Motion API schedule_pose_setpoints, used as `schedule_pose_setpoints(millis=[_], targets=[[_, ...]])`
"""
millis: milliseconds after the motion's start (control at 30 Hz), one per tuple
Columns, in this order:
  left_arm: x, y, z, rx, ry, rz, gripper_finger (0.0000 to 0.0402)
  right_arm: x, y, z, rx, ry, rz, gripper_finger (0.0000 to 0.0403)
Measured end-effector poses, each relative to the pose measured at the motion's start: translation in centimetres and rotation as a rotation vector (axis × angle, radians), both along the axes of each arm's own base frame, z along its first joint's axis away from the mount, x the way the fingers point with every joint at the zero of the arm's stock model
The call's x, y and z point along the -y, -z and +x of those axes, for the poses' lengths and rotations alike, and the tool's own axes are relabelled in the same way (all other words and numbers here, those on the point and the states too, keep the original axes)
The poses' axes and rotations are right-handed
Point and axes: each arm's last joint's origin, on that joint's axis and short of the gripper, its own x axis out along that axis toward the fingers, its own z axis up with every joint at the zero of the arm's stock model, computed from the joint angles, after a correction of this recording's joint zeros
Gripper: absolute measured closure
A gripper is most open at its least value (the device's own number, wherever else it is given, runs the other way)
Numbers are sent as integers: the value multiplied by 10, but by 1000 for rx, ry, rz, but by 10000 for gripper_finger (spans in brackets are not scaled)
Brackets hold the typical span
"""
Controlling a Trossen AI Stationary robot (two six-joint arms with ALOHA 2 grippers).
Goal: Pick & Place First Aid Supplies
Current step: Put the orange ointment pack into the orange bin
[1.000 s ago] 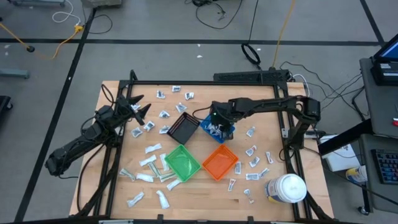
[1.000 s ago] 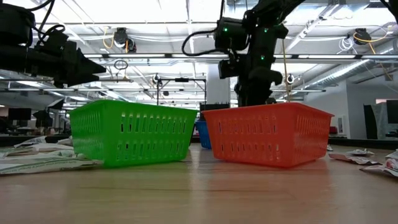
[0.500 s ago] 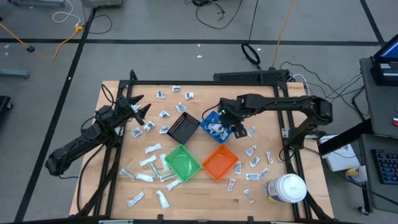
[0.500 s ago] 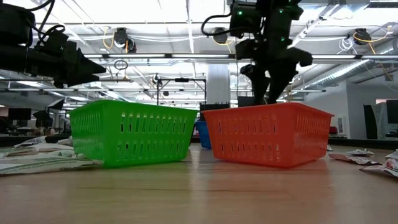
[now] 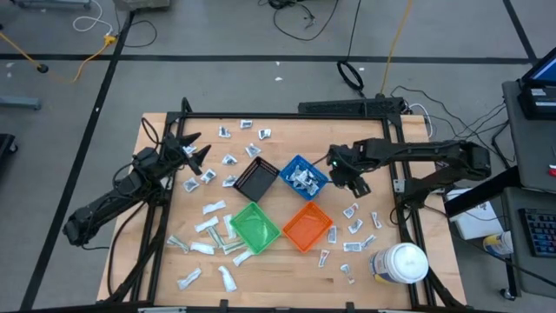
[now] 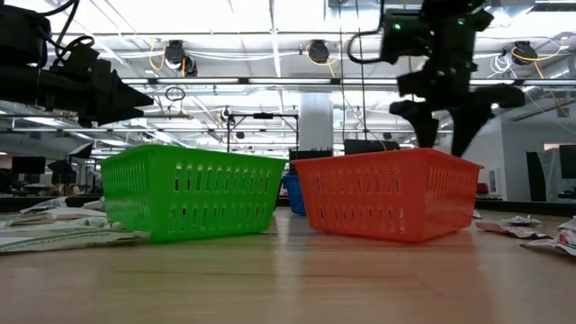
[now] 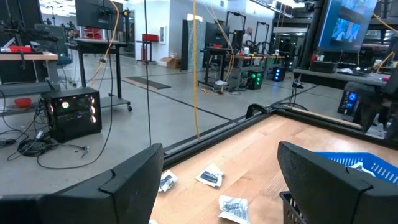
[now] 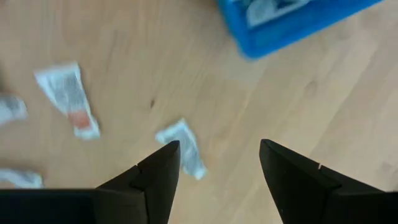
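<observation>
We see even, bright light from ceiling strips (image 6: 225,81) at twelve o'clock. Shadows stay soft. The right wrist view blurs.

High view: slanting down, whole table (image 5: 261,261). Low view: table-top level, close in front of bins. Both share blue bin (image 5: 303,175), as do both wrist views.

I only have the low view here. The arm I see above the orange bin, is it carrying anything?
Observer: No. The right gripper is open and empty, over the table beside the blue bin, not over the orange one.
Operator: Anything in that blue bin?
Observer: Several white packets lie in it.
Operator: What's under the gripper?
Observer: A loose packet on the wood, near one finger.
</observation>
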Motion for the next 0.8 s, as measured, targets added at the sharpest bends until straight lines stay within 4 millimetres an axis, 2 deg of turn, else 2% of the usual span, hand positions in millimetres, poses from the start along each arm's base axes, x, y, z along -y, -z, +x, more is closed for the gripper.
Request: schedule_pose_setpoints(millis=[433,800], targets=[[0,0,0,-1,0,-1,78,-1,47,-41,-92,-89,-41,191],[0,0,0,-1,0,-1,78,1,70,-30,-100,-98,-33,191]])
